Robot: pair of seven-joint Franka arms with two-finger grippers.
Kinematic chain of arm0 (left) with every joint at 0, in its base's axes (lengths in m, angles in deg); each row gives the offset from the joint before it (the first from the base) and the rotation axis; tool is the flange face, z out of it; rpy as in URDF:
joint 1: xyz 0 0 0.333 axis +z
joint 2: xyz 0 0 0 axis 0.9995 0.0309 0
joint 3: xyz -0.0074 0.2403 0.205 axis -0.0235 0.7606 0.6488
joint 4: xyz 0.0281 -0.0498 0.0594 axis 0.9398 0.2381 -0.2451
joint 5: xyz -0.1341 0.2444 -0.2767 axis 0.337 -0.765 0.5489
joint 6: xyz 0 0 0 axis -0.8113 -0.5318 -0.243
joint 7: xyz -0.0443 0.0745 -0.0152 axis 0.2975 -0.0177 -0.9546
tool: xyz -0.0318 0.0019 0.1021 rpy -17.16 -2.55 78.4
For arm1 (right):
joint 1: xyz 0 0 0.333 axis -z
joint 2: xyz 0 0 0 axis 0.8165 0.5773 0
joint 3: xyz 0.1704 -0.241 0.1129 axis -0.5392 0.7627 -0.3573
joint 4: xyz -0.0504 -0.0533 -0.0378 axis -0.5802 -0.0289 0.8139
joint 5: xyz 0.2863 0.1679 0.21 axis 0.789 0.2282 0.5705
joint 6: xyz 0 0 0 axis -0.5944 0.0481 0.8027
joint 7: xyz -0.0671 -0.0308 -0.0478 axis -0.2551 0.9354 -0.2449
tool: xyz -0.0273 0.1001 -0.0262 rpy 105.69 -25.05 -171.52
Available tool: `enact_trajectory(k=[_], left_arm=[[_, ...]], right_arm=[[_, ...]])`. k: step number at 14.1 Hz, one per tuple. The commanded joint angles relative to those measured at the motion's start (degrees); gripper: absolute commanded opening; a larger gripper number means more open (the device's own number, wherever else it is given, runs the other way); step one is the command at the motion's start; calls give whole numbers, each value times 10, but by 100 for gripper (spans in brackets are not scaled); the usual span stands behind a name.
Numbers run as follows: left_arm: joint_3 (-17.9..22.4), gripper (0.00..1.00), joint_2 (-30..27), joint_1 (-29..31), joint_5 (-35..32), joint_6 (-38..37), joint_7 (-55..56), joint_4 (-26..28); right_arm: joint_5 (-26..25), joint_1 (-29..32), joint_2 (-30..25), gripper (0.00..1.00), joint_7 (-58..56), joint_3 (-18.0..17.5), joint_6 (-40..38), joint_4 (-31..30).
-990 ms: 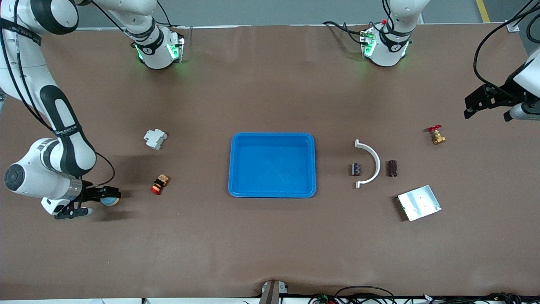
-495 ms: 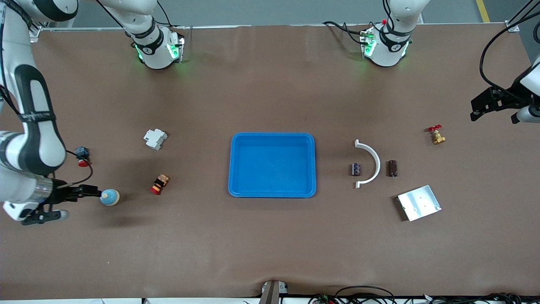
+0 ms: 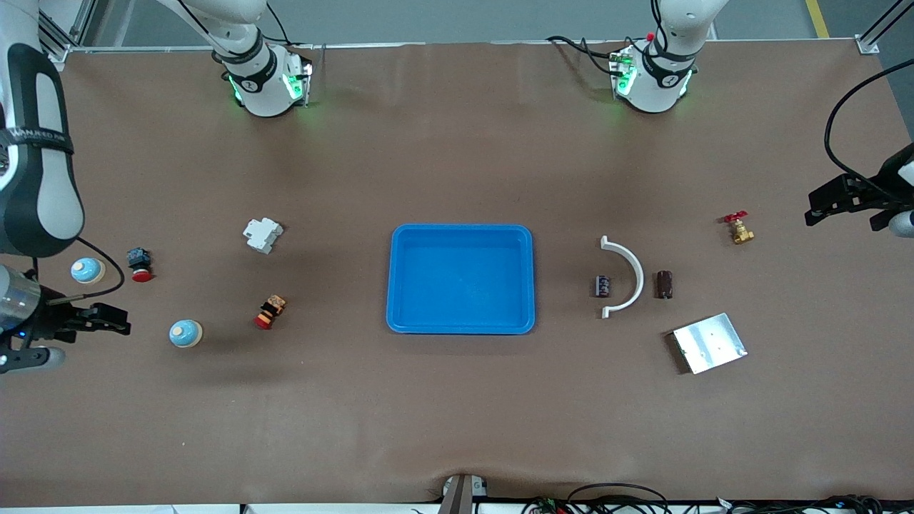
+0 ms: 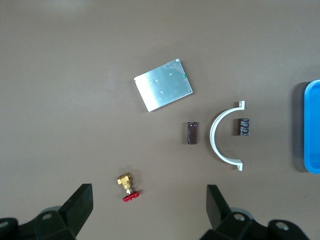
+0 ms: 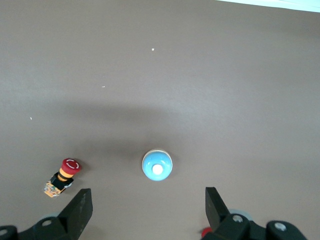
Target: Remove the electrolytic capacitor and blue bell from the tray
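A small dark capacitor [image 3: 603, 285] [image 4: 243, 126] lies inside the curve of a white clip, toward the left arm's end of the table. One blue bell [image 3: 186, 333] [image 5: 157, 165] stands toward the right arm's end, and a second blue bell [image 3: 87, 270] stands closer to the table edge there. My right gripper [image 3: 75, 337] [image 5: 147, 212] hangs open and empty at that end, beside the first bell and apart from it. My left gripper [image 3: 857, 213] [image 4: 147, 212] hangs open and empty at the left arm's end, close to a brass valve.
An empty blue tray [image 3: 460, 230] sits mid-table. Near the capacitor are the white curved clip [image 3: 628, 275], a dark brown cylinder [image 3: 665, 284], a metal plate [image 3: 709, 343] and the brass valve [image 3: 739, 230]. Near the bells are a white breaker [image 3: 263, 234] and two red push buttons [image 3: 270, 313] [image 3: 139, 264].
My right gripper has drawn back from the bell toward the table's end, uncovering the second bell and a push button. The left gripper has also moved outward. The bell stayed put.
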Motion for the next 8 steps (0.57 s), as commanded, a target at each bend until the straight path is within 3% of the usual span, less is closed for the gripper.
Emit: enact_trajectory(k=[1,3,8], left_arm=[[13,100,-3,-36,-14,-3,0,-23],[65,100,-7,-100,-23,-4,1,-23],[259,100,-4,-286,-22,-5,2,-35]], right_arm=[[-6,-8,-16,100,42,1,-8,-13],[7,-6,-16,100,43,-1,-8,-12],[6,-49,-35,100,136,-9,-46,-10]])
